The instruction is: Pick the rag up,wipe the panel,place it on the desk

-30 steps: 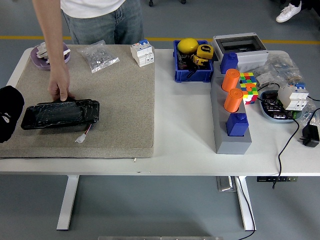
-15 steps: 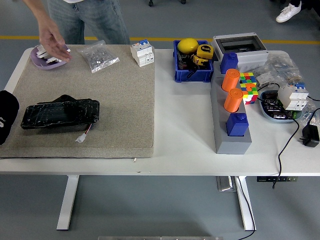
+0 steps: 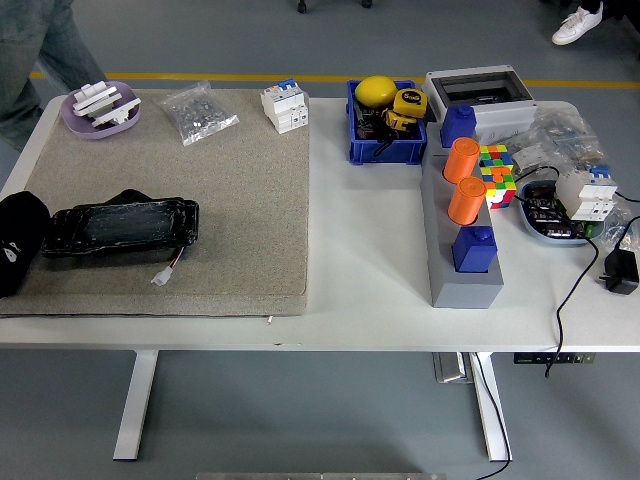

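The black panel [image 3: 120, 227], wrapped in shiny film, lies flat on the left part of the beige mat [image 3: 230, 200]. A small black lump [image 3: 130, 197], apparently the rag, sits against the panel's far edge. My left hand [image 3: 18, 243] is a black shape at the picture's left edge, touching or just short of the panel's left end. A small white connector [image 3: 160, 277] on thin wires lies just in front of the panel. My right arm is out of sight.
A person's jeans leg [image 3: 35, 50] shows at the top left corner. A purple dish [image 3: 100, 107], a bag of parts [image 3: 198, 112] and a white breaker [image 3: 284, 106] line the mat's far edge. A blue bin [image 3: 385, 125] and a grey block with orange cylinders [image 3: 462, 230] stand to the right.
The person's hand lifted off the panel's far edge, leaving the black lump there, and the person stepped away to the top left. My left hand shifted slightly at the left edge.
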Action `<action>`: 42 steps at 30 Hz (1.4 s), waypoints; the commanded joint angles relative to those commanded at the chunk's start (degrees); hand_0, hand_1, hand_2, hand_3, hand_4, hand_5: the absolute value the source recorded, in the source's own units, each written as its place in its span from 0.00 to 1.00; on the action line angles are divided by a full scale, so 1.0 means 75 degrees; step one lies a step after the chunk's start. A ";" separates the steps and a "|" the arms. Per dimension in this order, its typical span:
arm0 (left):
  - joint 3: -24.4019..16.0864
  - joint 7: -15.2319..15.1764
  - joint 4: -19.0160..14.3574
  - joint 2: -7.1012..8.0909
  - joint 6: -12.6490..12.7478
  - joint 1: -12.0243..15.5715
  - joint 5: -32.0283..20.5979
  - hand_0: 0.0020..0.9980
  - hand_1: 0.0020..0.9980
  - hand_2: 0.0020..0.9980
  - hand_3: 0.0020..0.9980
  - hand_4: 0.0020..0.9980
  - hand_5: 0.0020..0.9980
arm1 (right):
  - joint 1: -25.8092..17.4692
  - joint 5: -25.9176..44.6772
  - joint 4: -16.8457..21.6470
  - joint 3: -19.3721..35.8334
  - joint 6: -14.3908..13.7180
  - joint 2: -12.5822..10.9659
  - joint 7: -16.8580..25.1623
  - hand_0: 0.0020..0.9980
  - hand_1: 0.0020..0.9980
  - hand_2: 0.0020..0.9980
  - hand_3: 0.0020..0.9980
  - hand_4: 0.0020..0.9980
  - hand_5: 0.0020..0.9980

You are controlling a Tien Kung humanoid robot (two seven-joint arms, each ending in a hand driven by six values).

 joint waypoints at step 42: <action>-0.0881 -0.0363 -0.0808 0.0198 -0.0400 0.0544 -0.0405 0.38 0.71 0.72 0.64 0.90 0.22 | 0.0016 0.0016 -0.0013 -0.0193 -0.0027 -0.0095 0.0001 0.74 0.63 0.73 0.75 1.00 0.59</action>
